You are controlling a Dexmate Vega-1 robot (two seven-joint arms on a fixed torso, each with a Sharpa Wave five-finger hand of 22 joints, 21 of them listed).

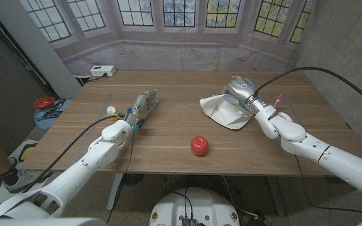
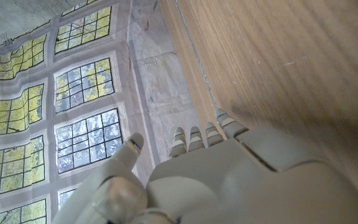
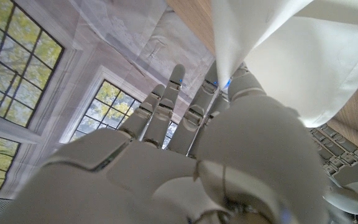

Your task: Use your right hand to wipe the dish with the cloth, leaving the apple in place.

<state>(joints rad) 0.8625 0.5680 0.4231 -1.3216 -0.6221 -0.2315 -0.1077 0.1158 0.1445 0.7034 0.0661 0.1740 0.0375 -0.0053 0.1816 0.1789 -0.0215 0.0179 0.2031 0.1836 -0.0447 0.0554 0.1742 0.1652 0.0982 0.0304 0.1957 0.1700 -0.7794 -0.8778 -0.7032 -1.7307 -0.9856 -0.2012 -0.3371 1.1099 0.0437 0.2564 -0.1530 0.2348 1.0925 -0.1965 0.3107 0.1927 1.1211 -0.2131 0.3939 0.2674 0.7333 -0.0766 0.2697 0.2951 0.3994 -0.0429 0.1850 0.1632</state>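
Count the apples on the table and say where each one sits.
1: the red apple sits near the table's front middle, apart from the cloth. The cloth might hide something.

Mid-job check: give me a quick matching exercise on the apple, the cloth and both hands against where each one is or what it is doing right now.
Things:
1. round red apple
2. white fabric cloth
3. left hand
4. right hand

States:
A. holds a fold of the cloth, far right part of the wooden table
B. holds nothing, fingers stretched out over the table's left half
C. alone on the bare wood, near the front middle
D. bunched up and partly lifted under a hand

Pairs: 1-C, 2-D, 3-B, 4-A
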